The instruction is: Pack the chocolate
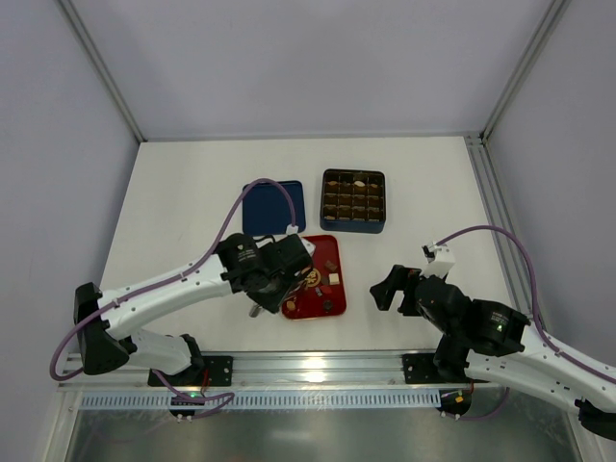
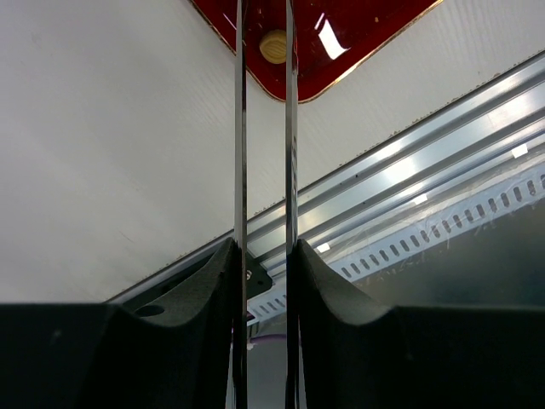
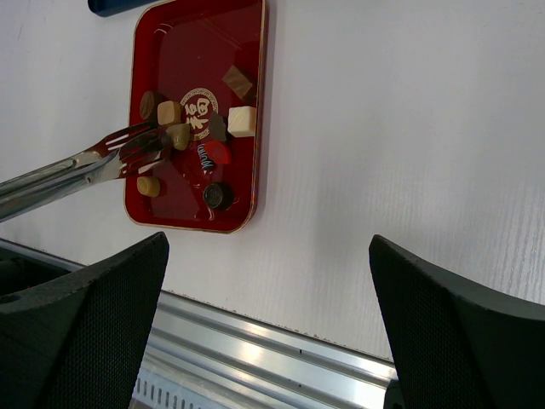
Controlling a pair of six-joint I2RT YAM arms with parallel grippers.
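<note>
Several chocolate pieces lie on the red tray (image 1: 313, 310): a cream square (image 3: 242, 120), a brown square (image 3: 238, 82), a dark round one (image 3: 218, 195) and a tan round one (image 3: 149, 185). My left gripper (image 1: 279, 279) is over the tray's left edge, shut on metal tongs (image 3: 77, 175). The tong tips sit against a tan piece (image 3: 179, 135); whether they pinch it is unclear. In the left wrist view the tong blades (image 2: 241, 128) run between my fingers towards a round tan piece (image 2: 273, 46). My right gripper (image 1: 385, 289) hangs open and empty right of the tray.
The dark blue box (image 1: 353, 227) with its grid of brown cells stands behind the tray, a light piece (image 1: 359, 183) in a top cell. Its blue lid (image 1: 273, 206) lies to its left. A metal rail (image 3: 255, 341) runs along the near table edge.
</note>
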